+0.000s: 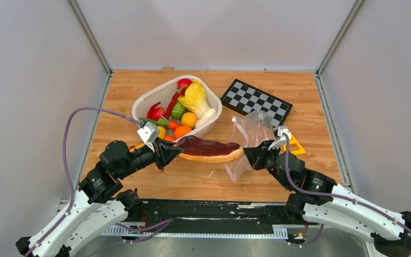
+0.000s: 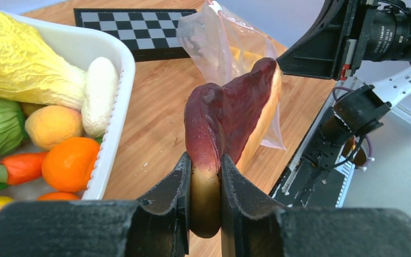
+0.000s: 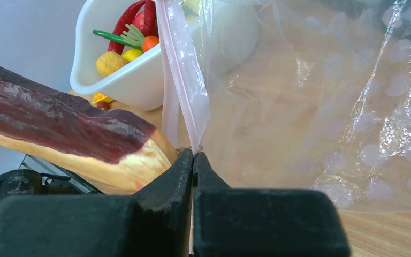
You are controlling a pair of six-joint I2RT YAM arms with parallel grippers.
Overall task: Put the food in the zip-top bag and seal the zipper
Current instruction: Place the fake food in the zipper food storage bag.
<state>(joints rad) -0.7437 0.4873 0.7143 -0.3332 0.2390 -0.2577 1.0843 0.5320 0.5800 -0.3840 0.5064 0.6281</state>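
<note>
My left gripper point(image 1: 172, 152) is shut on the near end of the long tan bun point(image 1: 208, 149) with a dark-red top and holds it level above the table, its far end at the mouth of the zip-top bag point(image 1: 251, 140). In the left wrist view the bun point(image 2: 230, 118) stands pinched between the jaws of the left gripper point(image 2: 205, 182). My right gripper point(image 1: 252, 155) is shut on the bag's pink zipper strip point(image 3: 184, 91) and holds the mouth up; the right gripper point(image 3: 193, 156) pinches the strip, with the bun's end point(image 3: 112, 155) just left of it. The rest of the food point(image 1: 184, 110) lies in the basket.
A white basket point(image 1: 142, 101) stands at the back left. A checkerboard point(image 1: 257, 100) lies at the back right. A yellow toy point(image 1: 295, 144) sits behind the right wrist. Grey walls enclose the table on three sides.
</note>
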